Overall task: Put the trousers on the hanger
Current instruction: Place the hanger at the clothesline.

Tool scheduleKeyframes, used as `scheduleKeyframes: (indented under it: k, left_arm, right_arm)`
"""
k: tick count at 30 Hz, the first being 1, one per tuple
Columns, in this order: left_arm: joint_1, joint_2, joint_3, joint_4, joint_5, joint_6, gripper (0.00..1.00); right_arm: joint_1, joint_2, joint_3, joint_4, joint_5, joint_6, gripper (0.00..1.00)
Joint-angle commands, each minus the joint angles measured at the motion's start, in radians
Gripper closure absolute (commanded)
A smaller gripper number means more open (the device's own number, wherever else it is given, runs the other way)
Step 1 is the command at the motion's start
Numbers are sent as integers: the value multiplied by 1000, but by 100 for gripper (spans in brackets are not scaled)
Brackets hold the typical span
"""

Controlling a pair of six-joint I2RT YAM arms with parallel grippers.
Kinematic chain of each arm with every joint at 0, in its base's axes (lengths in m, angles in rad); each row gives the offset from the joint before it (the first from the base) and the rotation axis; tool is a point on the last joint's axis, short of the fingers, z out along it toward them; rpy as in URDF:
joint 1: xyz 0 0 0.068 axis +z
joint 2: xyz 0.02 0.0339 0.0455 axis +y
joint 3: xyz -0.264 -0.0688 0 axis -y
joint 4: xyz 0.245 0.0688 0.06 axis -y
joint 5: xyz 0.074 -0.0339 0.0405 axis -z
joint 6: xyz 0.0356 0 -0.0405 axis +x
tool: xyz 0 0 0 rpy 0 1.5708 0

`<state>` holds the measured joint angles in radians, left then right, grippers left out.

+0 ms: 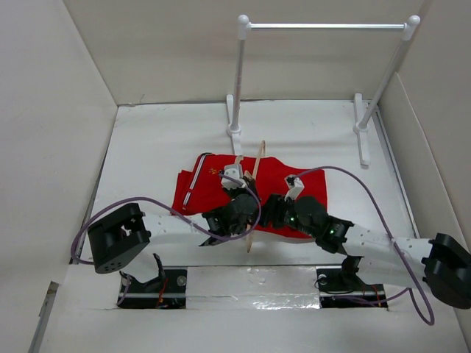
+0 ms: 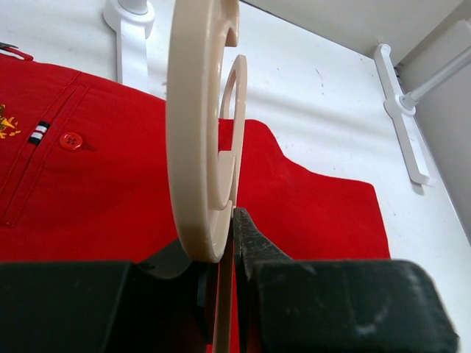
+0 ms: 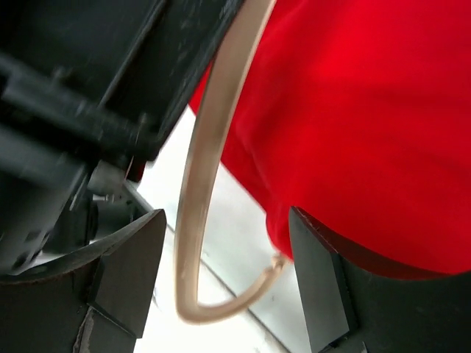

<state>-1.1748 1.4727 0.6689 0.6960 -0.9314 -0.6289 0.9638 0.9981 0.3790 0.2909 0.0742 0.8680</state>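
White table (image 1: 147, 140), white box walls (image 1: 44, 110). Rack (image 1: 324, 26) at 12 o'clock. Trousers (image 1: 280, 173) flat, centre. Left gripper (image 2: 224, 243) clamps hanger (image 2: 195, 132); right gripper (image 3: 228, 250) spread wide.

Matt red cloth trousers (image 2: 110, 191) — smooth wood-look hanger (image 2: 195, 132).

One pair of red trousers (image 1: 278, 176) is lying on the single white desk (image 1: 147, 140), and one beige wooden hanger (image 1: 260, 156) is standing over it. One rack (image 1: 324, 26) is standing at the back, showing two white posts (image 1: 238, 73), two feet (image 1: 362, 143) and one silver bar. Two arms (image 1: 165, 228) are reaching in, carrying two tools: one left tool (image 2: 222, 239) and one right tool (image 3: 228, 250). Two purple cables (image 1: 368, 193) are trailing. One red button (image 2: 71, 140) is showing on the trousers.
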Motion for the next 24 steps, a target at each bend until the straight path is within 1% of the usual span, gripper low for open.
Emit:
scheduleKeyframes:
  k: [1,3,4,7,9,10,12,13,16,18,19,20,22,23,24]
  left_arm:
    - [-11,-81,83,10,-12,-60,100]
    - [-11,-89,75,13,-4,-60,100]
    - [-11,-91,74,16,-3,-60,100]
    - [-11,-121,51,29,11,-69,100]
    - [-11,-137,34,36,28,-69,100]
    - [-11,-146,35,30,23,-66,100]
    - [-2,-149,41,19,26,-61,100]
    - [-2,-158,44,8,35,-60,100]
    - [9,-181,55,-10,60,-54,100]
    - [21,-201,61,-23,74,-54,100]
    - [21,-212,63,-27,85,-51,100]
    - [32,-236,64,-27,89,-46,91]
    - [41,-259,81,-42,120,-29,79]
    - [50,-279,104,-49,132,-17,67]
    - [50,-288,118,-59,138,-5,62]
  right_arm:
    - [9,81,80,145,55,8,28]
    - [9,121,89,207,32,6,29]
    - [9,140,93,224,10,6,32]
    - [18,186,110,241,19,14,37]
    - [18,211,101,281,16,37,43]
    - [18,218,94,306,10,43,55]
    - [18,232,68,387,-10,64,69]
    - [18,232,66,396,-28,71,78]
    - [18,212,67,401,-49,77,93]
    - [18,197,69,419,-66,74,96]
    - [4,179,69,425,-114,81,100]
    - [4,178,67,436,-137,88,100]
    - [-8,130,60,493,-177,111,100]
    - [-8,114,58,504,-185,124,100]
    - [-19,99,58,519,-192,143,100]
